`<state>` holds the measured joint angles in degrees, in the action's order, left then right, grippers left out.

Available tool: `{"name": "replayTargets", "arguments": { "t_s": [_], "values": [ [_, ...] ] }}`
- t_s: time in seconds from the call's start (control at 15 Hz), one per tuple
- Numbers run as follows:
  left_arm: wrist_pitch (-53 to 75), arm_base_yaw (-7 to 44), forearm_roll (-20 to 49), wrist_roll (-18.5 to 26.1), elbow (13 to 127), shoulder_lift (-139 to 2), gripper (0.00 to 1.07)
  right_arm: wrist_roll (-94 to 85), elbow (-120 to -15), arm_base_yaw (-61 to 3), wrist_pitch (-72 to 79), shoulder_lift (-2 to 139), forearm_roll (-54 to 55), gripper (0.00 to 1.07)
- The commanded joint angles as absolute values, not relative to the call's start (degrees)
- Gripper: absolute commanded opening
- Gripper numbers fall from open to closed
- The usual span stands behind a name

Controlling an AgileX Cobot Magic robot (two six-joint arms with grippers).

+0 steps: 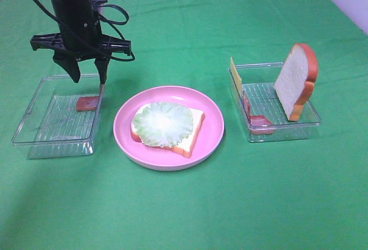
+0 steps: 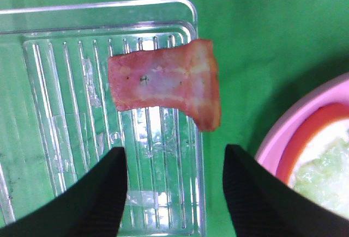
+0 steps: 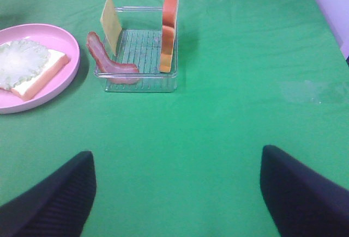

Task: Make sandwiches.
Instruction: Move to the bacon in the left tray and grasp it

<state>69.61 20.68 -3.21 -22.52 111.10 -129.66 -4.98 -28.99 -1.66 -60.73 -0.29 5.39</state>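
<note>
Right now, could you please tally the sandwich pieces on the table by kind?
Toy bread slices: 2
Lettuce round: 1
Bacon strips: 2
Yellow cheese slice: 1
Total: 6

We see matt cloth (image 1: 184, 215), clear glossy ribbed plastic tray (image 2: 65, 111) under our left gripper (image 2: 174, 150), its matt textured pads (image 2: 92, 199), smooth waxy bacon strip (image 2: 163, 81), glossy pink plate (image 1: 123, 126).

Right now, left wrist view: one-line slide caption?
Left gripper, jaws apart, poised over a bacon strip draped across the clear tray's rim.
</note>
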Motion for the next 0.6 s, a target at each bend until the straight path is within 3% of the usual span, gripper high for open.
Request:
{"name": "replayTargets", "arguments": {
  "t_s": [0.07,0.33,0.47,0.6],
  "values": [
    [69.39,20.68,-4.58,-22.46,110.75,-129.95,0.39,-5.67,-29.05,-1.38,-60.73,-0.74,5.21,0.78],
    [66.06,20.68,-4.58,-22.46,110.75,-129.95,0.07,-5.67,-29.05,-1.38,-60.73,-0.74,5.21,0.78],
    [65.37,20.68,-4.58,-22.40,110.75,-129.95,0.00,-5.67,-29.05,-1.38,-60.73,-0.74,5.21,0.78],
    [65.49,20.68,-4.58,-22.23,110.75,-129.95,0.00,-5.67,-29.05,-1.38,-60.73,-0.74,5.21,0.78]
  ]
}}
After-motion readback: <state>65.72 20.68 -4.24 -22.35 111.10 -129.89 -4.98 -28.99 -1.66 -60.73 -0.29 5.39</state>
